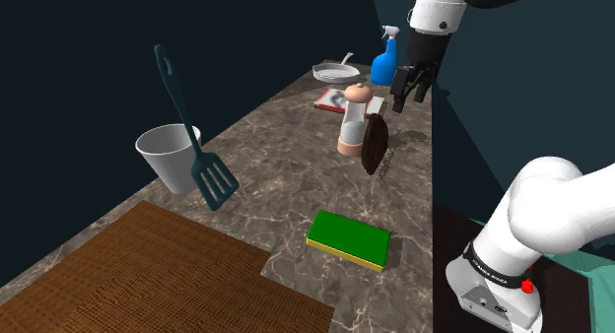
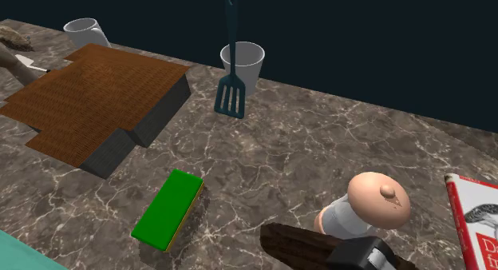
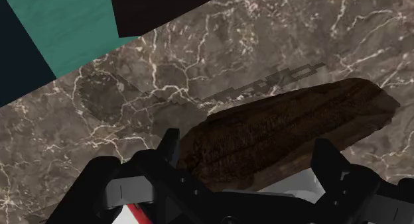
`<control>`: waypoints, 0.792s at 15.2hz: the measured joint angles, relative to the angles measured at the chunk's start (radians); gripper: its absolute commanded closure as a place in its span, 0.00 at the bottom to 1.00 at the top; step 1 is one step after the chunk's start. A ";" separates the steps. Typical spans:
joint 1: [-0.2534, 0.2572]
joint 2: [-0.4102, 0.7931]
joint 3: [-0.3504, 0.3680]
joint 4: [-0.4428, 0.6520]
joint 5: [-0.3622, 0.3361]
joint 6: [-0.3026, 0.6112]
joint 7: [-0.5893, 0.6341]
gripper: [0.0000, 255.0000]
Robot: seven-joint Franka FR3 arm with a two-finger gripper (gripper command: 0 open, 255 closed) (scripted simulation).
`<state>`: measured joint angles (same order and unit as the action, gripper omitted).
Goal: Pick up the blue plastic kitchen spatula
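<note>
The spatula (image 1: 215,181) is dark teal with a slotted head. It stands head-down on the marble counter (image 1: 286,173), its long handle leaning up against a white cup (image 1: 170,156). In the second exterior view the spatula (image 2: 231,93) stands in front of that cup (image 2: 246,62). My gripper (image 1: 409,97) hangs high over the counter's far end, well away from the spatula toward the shoulder view's right. Its fingers (image 3: 167,144) stand apart, open and empty, above a dark brown wooden piece (image 3: 285,133).
The brown wooden piece (image 1: 374,144) stands next to a pale grinder (image 1: 353,119). Behind them are a red book (image 1: 335,102), a pan (image 1: 335,72) and a blue spray bottle (image 1: 385,57). A green sponge (image 1: 348,239) and a brown woven mat (image 1: 148,272) lie nearer. A second cup (image 2: 86,30) stands behind the mat.
</note>
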<state>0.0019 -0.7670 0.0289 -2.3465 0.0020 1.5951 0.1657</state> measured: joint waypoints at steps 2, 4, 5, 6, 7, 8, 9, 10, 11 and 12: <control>0.005 0.001 0.009 -0.003 0.005 0.016 0.007 0.00; 0.018 0.013 0.036 -0.013 0.018 0.080 0.026 0.00; 0.024 0.008 0.049 -0.029 0.023 0.117 0.033 0.00; 0.032 0.010 0.065 -0.036 0.029 0.152 0.044 0.00; 0.040 0.016 0.085 -0.039 0.036 0.188 0.059 0.00; 0.047 0.025 0.105 -0.045 0.041 0.229 0.073 0.00; 0.053 0.031 0.121 -0.052 0.044 0.270 0.082 0.00; 0.059 0.033 0.139 -0.057 0.047 0.304 0.095 0.00; 0.066 0.046 0.162 -0.057 0.050 0.343 0.112 0.00; 0.069 0.063 0.180 -0.057 0.050 0.388 0.123 0.00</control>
<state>0.0705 -0.7041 0.2093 -2.4039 0.0519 1.9827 0.2890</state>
